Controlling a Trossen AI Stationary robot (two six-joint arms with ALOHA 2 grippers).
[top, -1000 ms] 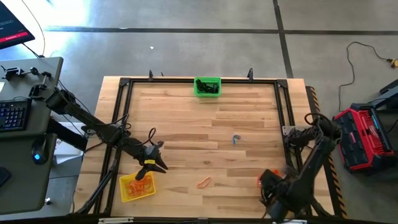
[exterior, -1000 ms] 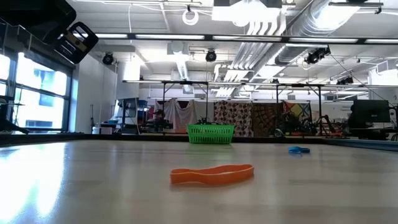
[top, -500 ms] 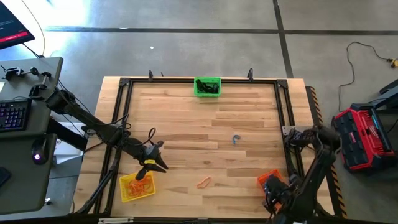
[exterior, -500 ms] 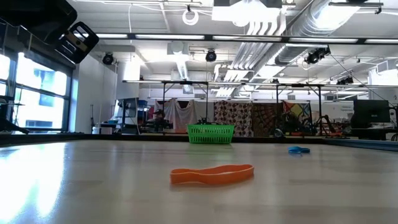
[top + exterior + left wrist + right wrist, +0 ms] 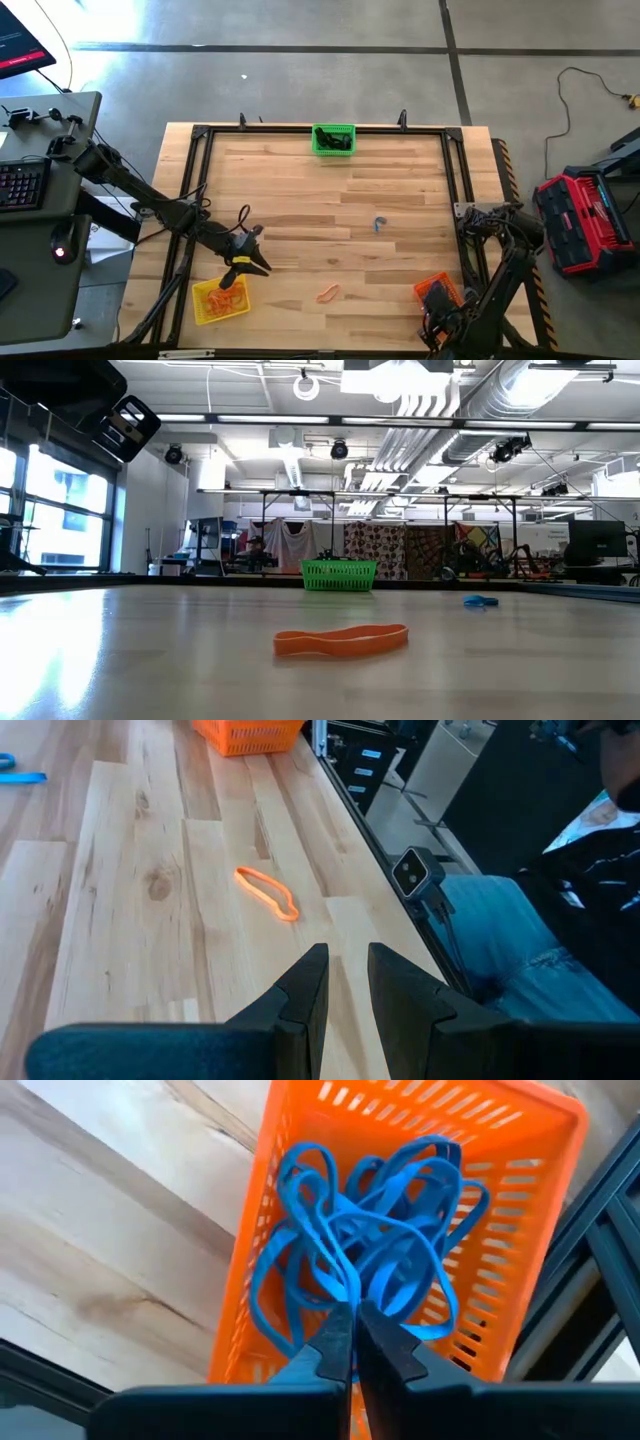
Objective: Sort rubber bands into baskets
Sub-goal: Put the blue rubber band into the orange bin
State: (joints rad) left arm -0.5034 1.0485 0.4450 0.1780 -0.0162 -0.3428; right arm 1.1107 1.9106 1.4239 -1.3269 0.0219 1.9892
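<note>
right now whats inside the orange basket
A tangle of blue rubber bands fills the orange basket. The shut right tool hides its near end.

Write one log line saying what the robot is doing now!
left gripper: open, empty, above yellow basket | right gripper: shut, over orange basket of blue bands | orange band: loose on table
</note>
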